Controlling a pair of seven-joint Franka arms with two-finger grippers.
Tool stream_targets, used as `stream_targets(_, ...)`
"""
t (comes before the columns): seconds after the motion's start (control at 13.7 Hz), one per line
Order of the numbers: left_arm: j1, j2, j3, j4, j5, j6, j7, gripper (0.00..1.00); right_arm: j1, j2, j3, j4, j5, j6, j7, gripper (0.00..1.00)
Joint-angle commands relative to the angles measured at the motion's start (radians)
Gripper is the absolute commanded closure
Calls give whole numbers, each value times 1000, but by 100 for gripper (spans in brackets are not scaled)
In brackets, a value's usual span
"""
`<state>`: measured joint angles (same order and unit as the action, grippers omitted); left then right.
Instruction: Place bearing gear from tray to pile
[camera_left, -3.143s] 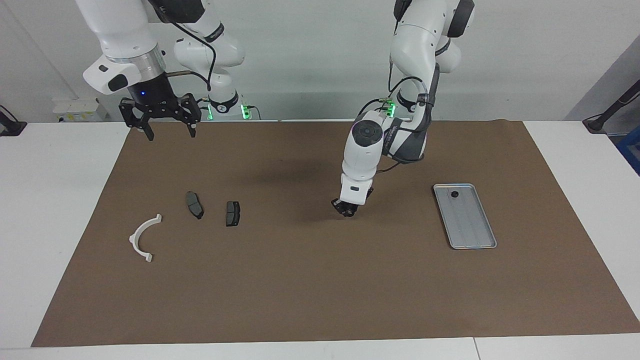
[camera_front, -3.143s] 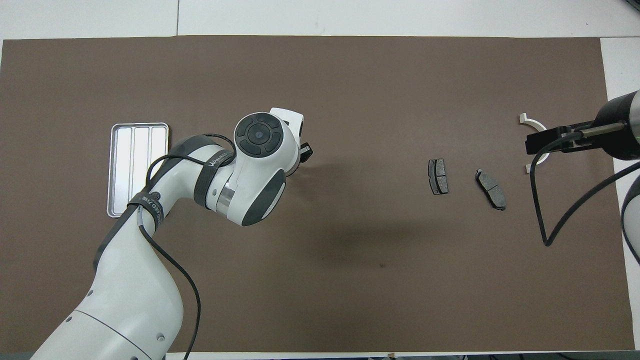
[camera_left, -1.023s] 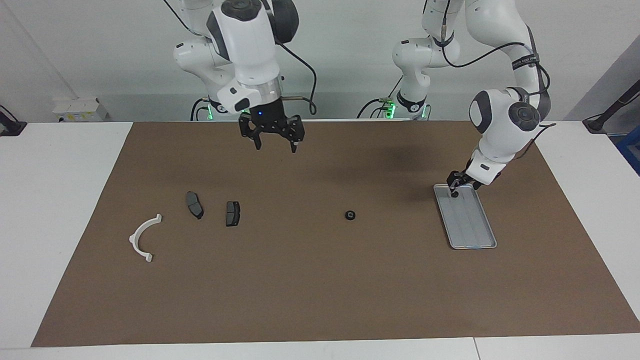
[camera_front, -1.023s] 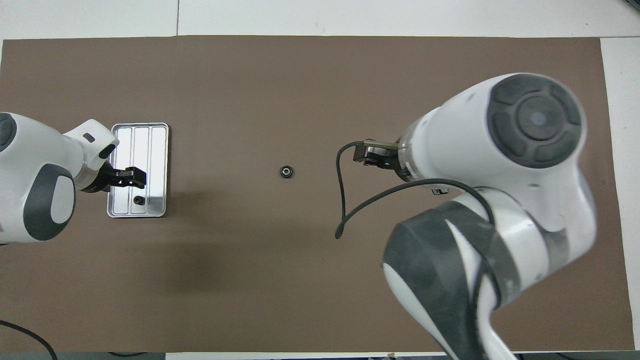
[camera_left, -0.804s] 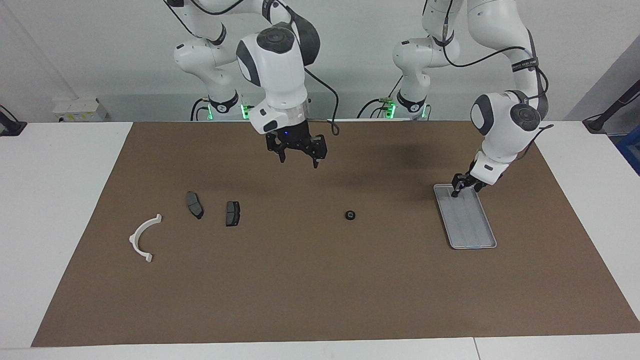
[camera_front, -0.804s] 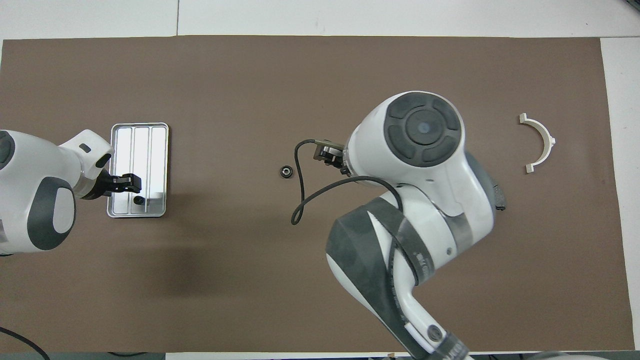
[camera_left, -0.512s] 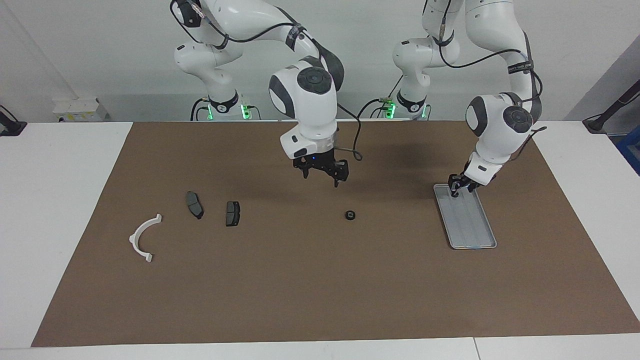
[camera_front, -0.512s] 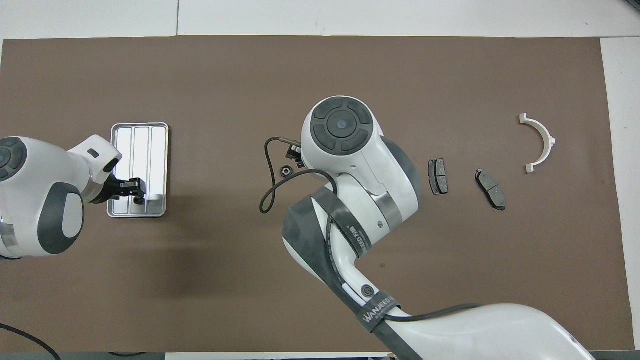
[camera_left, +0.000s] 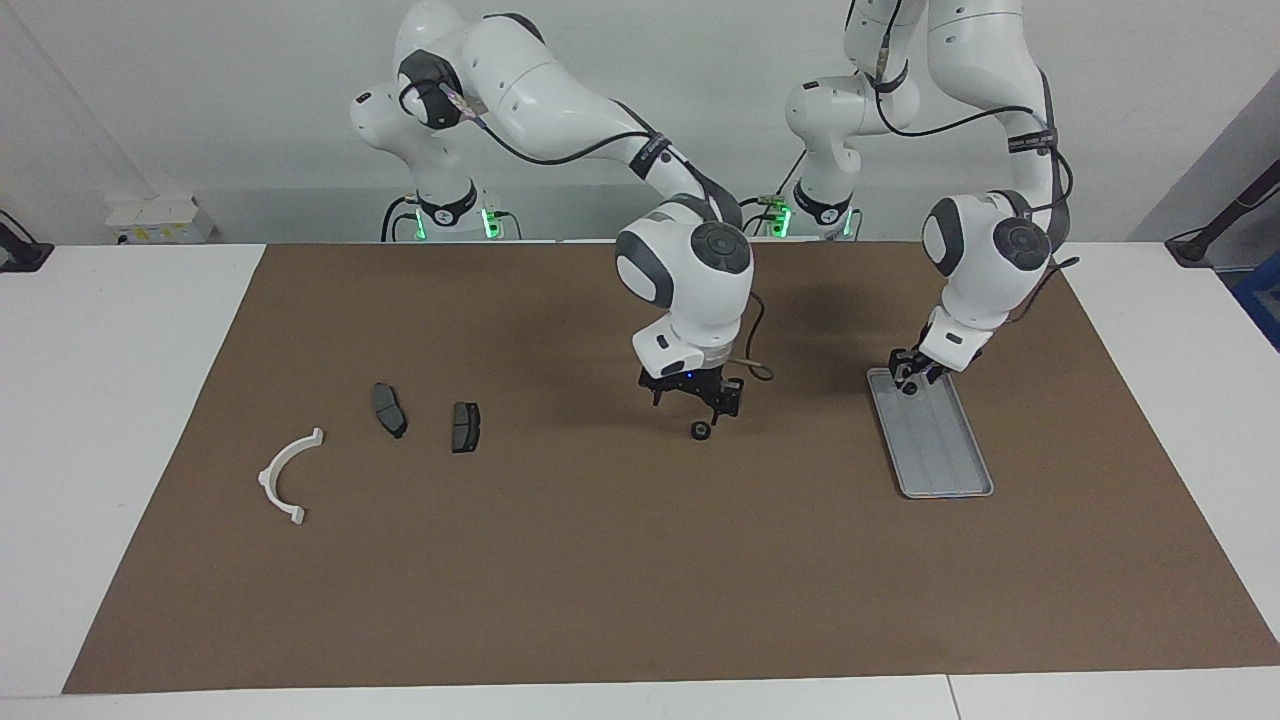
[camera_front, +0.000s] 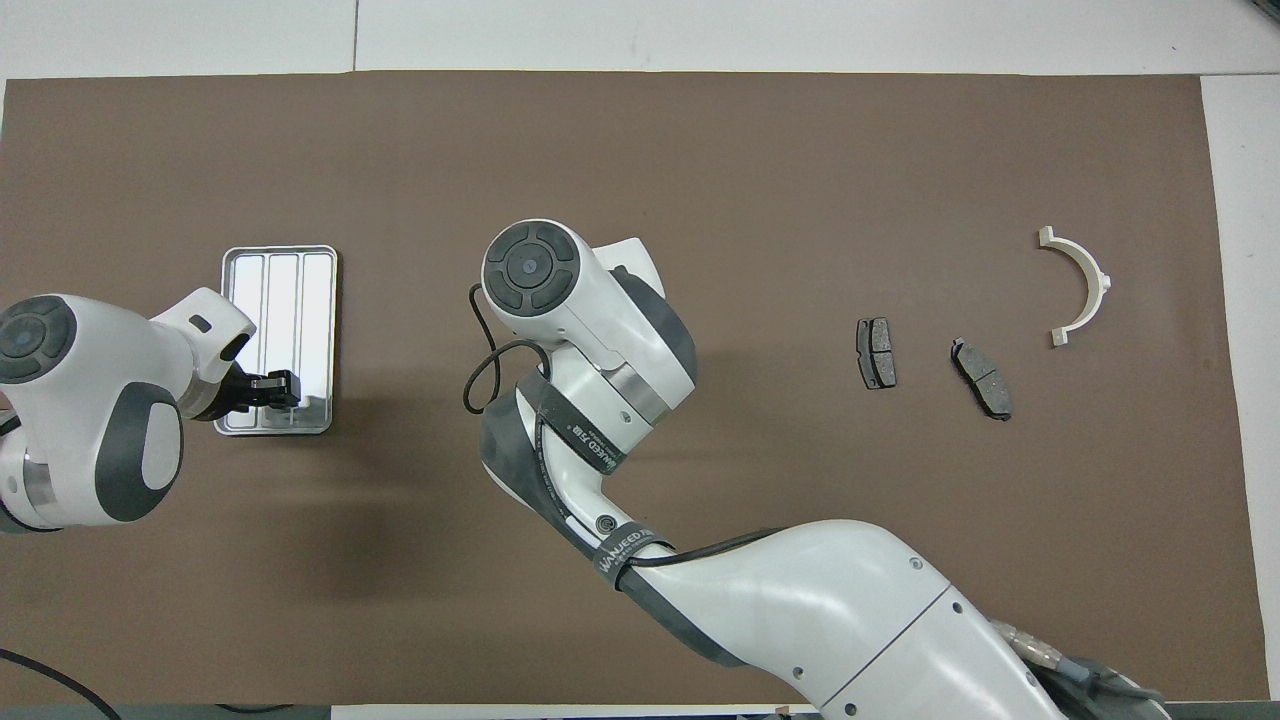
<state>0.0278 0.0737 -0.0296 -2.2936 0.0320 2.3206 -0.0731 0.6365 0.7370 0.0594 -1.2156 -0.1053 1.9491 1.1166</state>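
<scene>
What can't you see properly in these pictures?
- Overhead view: the small black gear on the mat is hidden under the right arm's wrist.
- Overhead view: the right gripper is hidden too, by that wrist.
- Overhead view: whatever is under the left gripper at the tray is covered by its fingers.

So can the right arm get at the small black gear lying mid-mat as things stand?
Probably yes: the right gripper hangs open just above the bearing gear, which lies alone on the brown mat, nothing beside it. The left gripper is away at the tray.

A robotics lab: two white arms (camera_left: 560, 80) bolted at a white table (camera_left: 110, 400) under brown paper (camera_left: 600, 560).
</scene>
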Motion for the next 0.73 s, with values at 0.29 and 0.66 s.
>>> stream_targets(0.29,-5,-34,1,-78,-6,85,-24,45,31,140,-1,123,-16,-16,69,0)
stream_targets(0.66,-5,-28,1,-78,-6,92,-25,48,40,151,0,123,-16,-12,71,3)
